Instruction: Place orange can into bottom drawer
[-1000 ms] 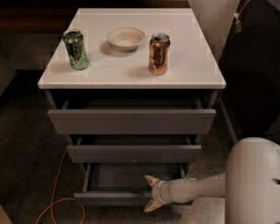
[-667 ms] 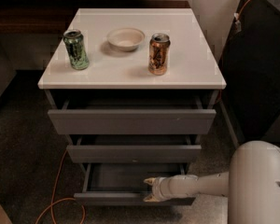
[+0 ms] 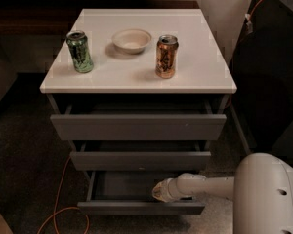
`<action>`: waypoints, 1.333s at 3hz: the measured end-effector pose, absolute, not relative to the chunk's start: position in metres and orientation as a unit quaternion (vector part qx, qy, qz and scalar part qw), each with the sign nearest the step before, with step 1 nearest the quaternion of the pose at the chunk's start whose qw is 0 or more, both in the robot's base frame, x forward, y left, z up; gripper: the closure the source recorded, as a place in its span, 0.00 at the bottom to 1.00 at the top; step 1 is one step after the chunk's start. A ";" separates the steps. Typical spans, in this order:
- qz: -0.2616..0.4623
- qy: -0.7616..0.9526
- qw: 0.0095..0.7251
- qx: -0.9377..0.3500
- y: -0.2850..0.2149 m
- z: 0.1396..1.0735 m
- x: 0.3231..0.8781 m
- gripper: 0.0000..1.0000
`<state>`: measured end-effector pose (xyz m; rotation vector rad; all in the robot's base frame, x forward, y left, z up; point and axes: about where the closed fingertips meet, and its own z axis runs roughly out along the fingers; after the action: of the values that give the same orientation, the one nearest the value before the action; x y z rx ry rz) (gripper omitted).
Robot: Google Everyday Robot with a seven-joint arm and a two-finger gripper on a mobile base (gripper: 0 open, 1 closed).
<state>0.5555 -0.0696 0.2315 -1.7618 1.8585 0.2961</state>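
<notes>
The orange can (image 3: 166, 56) stands upright on the white cabinet top (image 3: 136, 77), right of centre. The bottom drawer (image 3: 136, 206) is pulled out, its dark grey interior showing. My gripper (image 3: 158, 191) sits low at the end of the white arm, inside the open bottom drawer, just behind its front panel toward the right. It is far below the can and holds nothing that I can see.
A green can (image 3: 80, 51) stands at the left of the top and a shallow white bowl (image 3: 132, 39) at the back centre. The two upper drawers (image 3: 136, 126) are partly open. An orange cable (image 3: 63, 213) lies on the floor at left. A dark cabinet (image 3: 273, 72) stands to the right.
My gripper has drawn back a little to the right and down inside the bottom drawer. The cans and bowl have not moved.
</notes>
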 end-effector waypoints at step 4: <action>0.130 0.710 0.221 -0.656 -0.071 0.170 0.567 1.00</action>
<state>0.5672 -0.0712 0.1695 -1.8132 1.9629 0.3583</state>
